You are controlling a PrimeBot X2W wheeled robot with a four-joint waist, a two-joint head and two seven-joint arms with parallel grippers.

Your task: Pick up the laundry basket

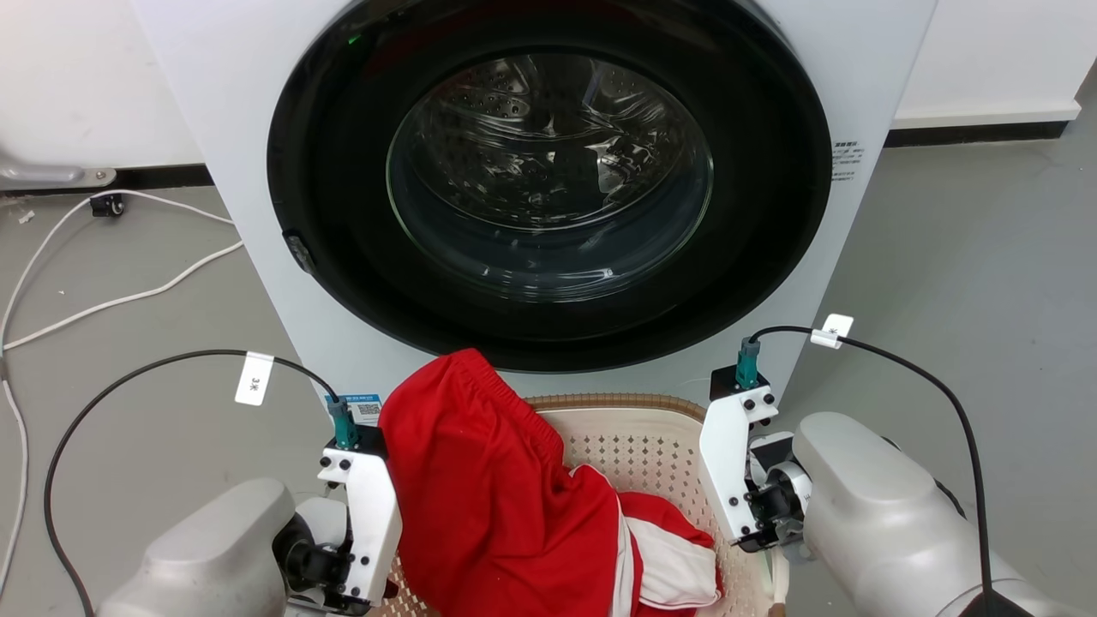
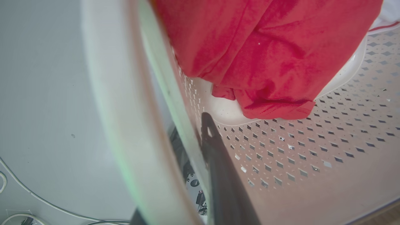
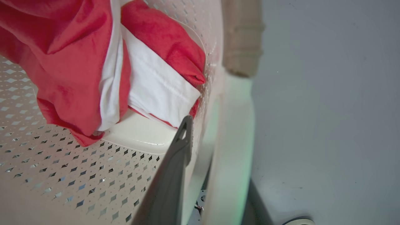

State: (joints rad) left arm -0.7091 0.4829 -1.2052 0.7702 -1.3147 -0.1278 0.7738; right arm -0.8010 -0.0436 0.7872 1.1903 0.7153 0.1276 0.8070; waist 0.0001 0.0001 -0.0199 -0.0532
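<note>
Laundry basket (image 1: 638, 450) sits low in the head view, centre bottom, just in front of the washing machine (image 1: 866, 77), between the two arms. It is cream perforated plastic with a brown woven-look rim (image 1: 600, 400).

A red garment with white stripes (image 1: 488, 488) is heaped inside, and one part is draped up over the basket's left side.

**Handling, as a judgement**
- The basket is likely light: thin plastic shell and one soft garment as load.
- The walls are probably a bit flexy and the plastic smooth, so a one-sided pinch could slip or tilt.
- Best hold is both short sides at once, at the rim or the white loop handle (image 3: 231, 140), and a level lift.
- The draped cloth on the left could get caught in the grip or slide out.

**End effectors**
- Left end effector (image 2: 190, 137) straddles the left wall. One dark finger (image 2: 218, 168) is inside against the perforations, with the blurred handle (image 2: 112, 93) just outside it. The outer finger is mostly hidden, so I cannot tell if it is clamped or slack.
- Right end effector (image 3: 212, 134) does the same on the right wall. One finger (image 3: 175, 162) is inside near the white stripe of the garment. Its grip state also cannot be told.

**Surface and room**
- Grey smooth floor (image 1: 960, 257).
- I cannot tell whether the basket rests on the floor or is off it.
- The machine's round dark door (image 1: 548, 171) is shut and close behind the basket, so there is little room forward.
- White cables (image 1: 128, 296) trail on the floor to the left, well apart from the basket.
- White wall with dark skirting behind.
</note>
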